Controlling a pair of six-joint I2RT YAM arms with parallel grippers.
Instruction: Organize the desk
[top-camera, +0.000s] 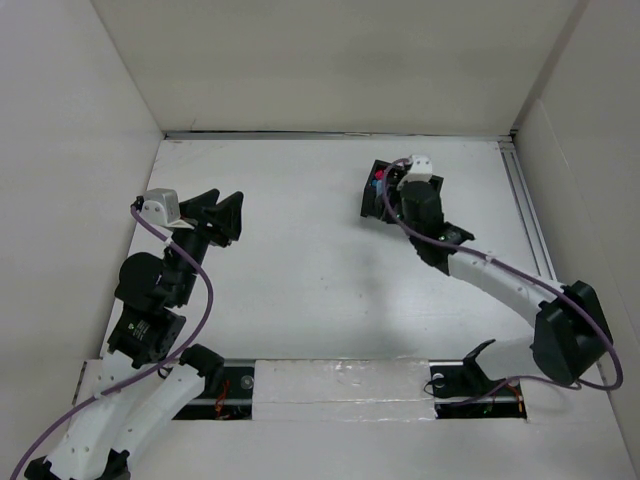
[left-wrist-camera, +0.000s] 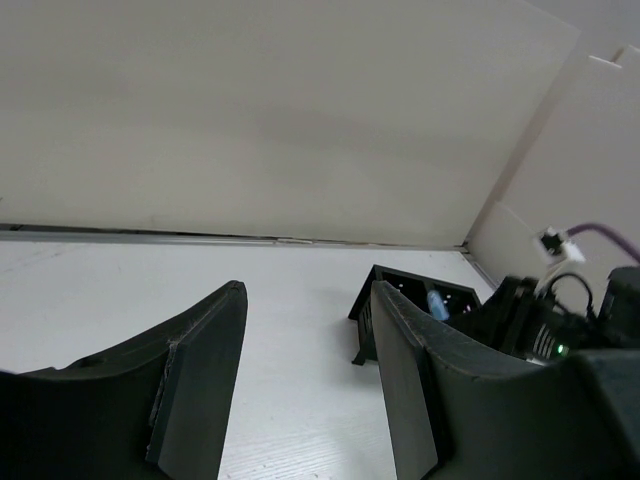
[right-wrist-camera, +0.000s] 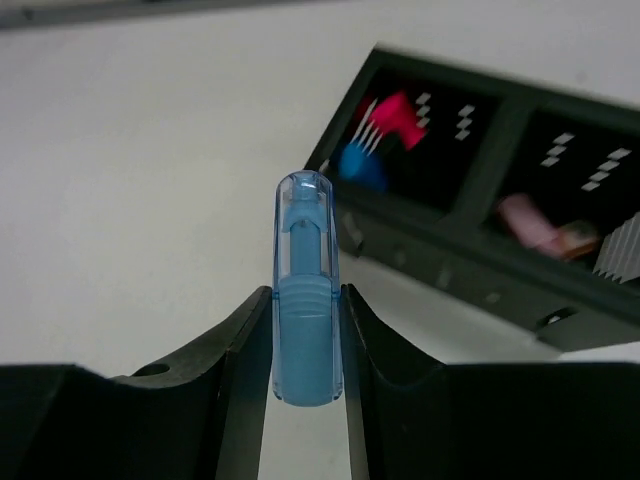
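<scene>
The white surface (top-camera: 320, 270) fills the floor of a white-walled bay, with a metal rail along its right edge. Most of it is bare.

A black box (top-camera: 372, 200) with compartments sits at the far right of the surface. The right arm reaches over it and hides much of it from above.

The left tool (top-camera: 225, 196) hangs over the left side of the surface, well apart from the box. Its jaws are partly open and there is nothing between them.

The right tool (right-wrist-camera: 305, 300) is at the box, closed on a small blue pen (right-wrist-camera: 305, 250). It grips the lower half, and the clear capped end sticks out past the fingertips. In the right wrist view the pen is in front of the near wall of the box (right-wrist-camera: 470, 255) and not yet over a compartment.

My reading is that the step in hand is putting the pen away in the box. The next move calls for bringing the pen over a compartment with room, lowering or tipping it so it clears the wall, and only then opening the jaws.

The left compartment in that view holds a red thing (right-wrist-camera: 395, 115) and a blue thing (right-wrist-camera: 362, 165). The next one holds something pink (right-wrist-camera: 530, 215). All three are too blurred to name.
</scene>
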